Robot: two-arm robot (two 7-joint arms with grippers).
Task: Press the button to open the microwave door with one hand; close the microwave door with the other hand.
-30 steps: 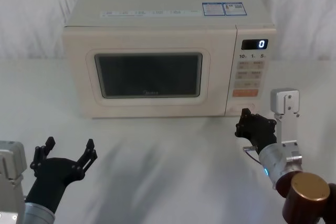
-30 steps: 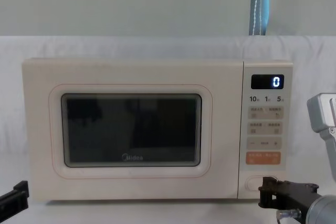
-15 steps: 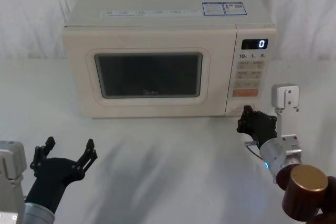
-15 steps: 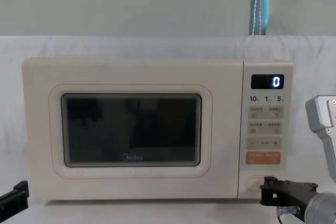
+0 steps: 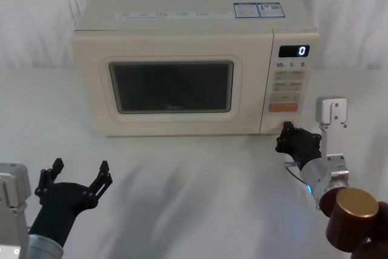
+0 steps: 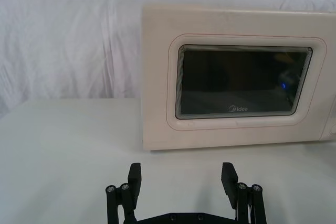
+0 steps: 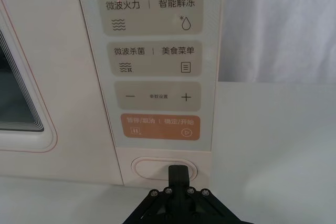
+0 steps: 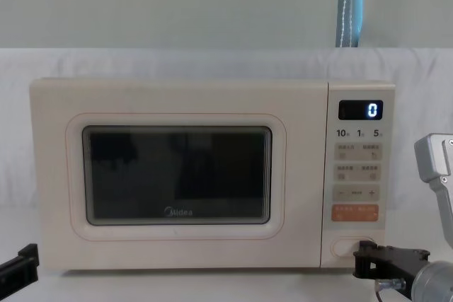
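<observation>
The cream microwave [image 5: 182, 40] stands at the back of the table with its display showing 0. The microwave door [image 8: 177, 175] [image 6: 236, 82] is flush with the front, closed. Low on the control panel sits the button [image 7: 157, 169] [image 8: 347, 247], a plain pill-shaped key under the orange key [image 7: 160, 127]. My right gripper [image 7: 177, 174] [image 5: 285, 130] [image 8: 361, 251] is shut, and its tip is at the button's lower right part; I cannot tell whether it touches. My left gripper [image 5: 76, 177] [image 6: 182, 179] hangs open near the table's front left, far from the door.
A white cloth covers the table [image 5: 194, 174] and the wall behind. Between the microwave's front and the left gripper lies open tabletop. The right arm's brown cuff [image 5: 354, 219] is at the front right corner.
My right gripper has crept forward and slightly right, closing in on the button. The door and the left gripper have not moved.
</observation>
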